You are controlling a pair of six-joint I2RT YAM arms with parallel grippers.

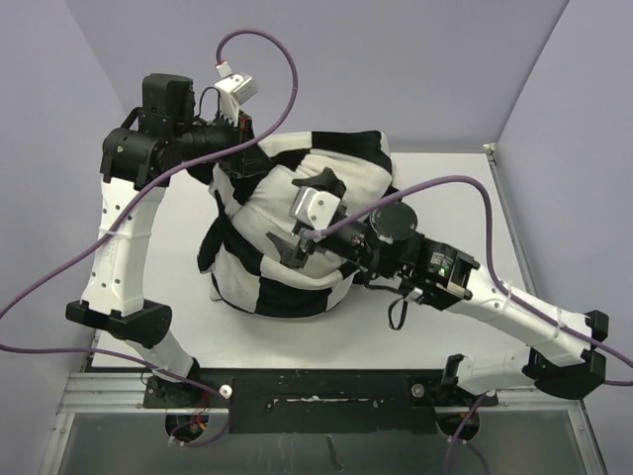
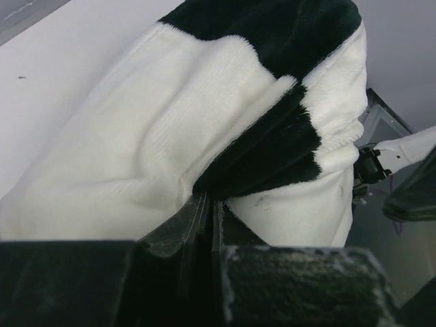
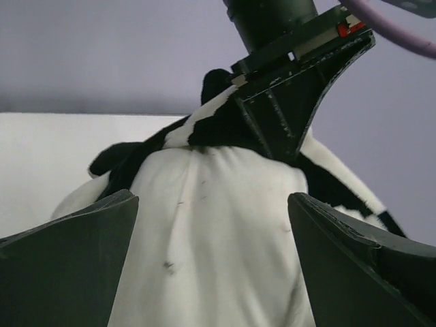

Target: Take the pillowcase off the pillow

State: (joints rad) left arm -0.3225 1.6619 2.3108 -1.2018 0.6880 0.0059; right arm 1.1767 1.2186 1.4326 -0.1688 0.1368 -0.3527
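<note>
Cloth, soft, light and floppy: pillowcase (image 1: 267,287) heaped at the middle of the table (image 1: 183,297), partly peeled off the plump, yielding pillow (image 3: 218,245). Probably best taken at a loose hem or fold, not the stuffed bulk. Left gripper (image 2: 211,225) pinched on a checkered fold; right gripper (image 3: 211,204) spread wide above bare cushion, holding nothing. One pillowcase, one pillow, two grippers.

Checkered pillowcase (image 1: 265,285) on white table (image 1: 326,341)

A robotics lab is shown. A white table (image 1: 326,341) is walled by bare lavender panels (image 1: 415,69); purple cables (image 1: 445,181) are looped overhead.
</note>
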